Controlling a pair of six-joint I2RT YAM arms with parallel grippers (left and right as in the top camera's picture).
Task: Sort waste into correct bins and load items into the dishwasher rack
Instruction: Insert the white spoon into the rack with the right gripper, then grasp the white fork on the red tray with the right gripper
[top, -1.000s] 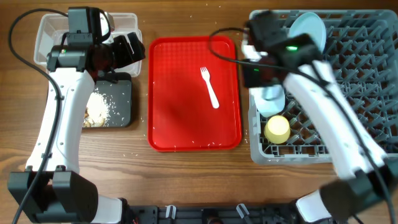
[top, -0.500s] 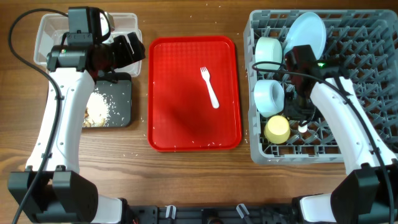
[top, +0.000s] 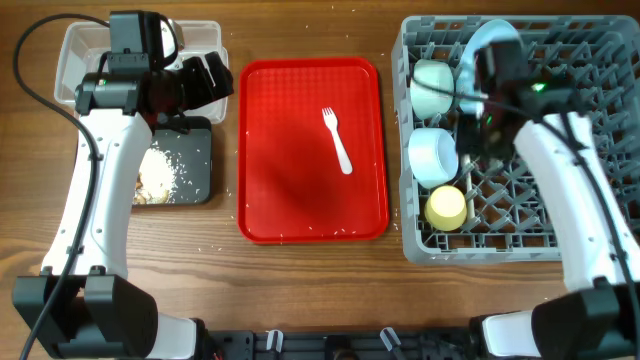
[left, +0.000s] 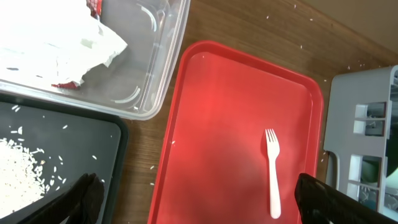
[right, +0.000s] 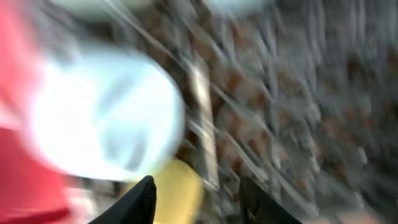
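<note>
Fingers (left: 87, 196) of the left gripper (left: 199, 186) are seen spread wide at the lower corners of the wrist view. The fork (left: 272, 173) lies between them, untouched and nearer the right one, on the red tray (left: 217, 124). The right gripper (right: 202, 199) is blurred, its fingers parted over the rack (top: 610, 70), above the yellow cup (right: 180, 186).

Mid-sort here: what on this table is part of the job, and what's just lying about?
Job: fork, green bowl, blue bowl, yellow cup, plate, rack, clear tub, napkin, black tray, rice scraps.
Lying about: red serving tray, table.
</note>
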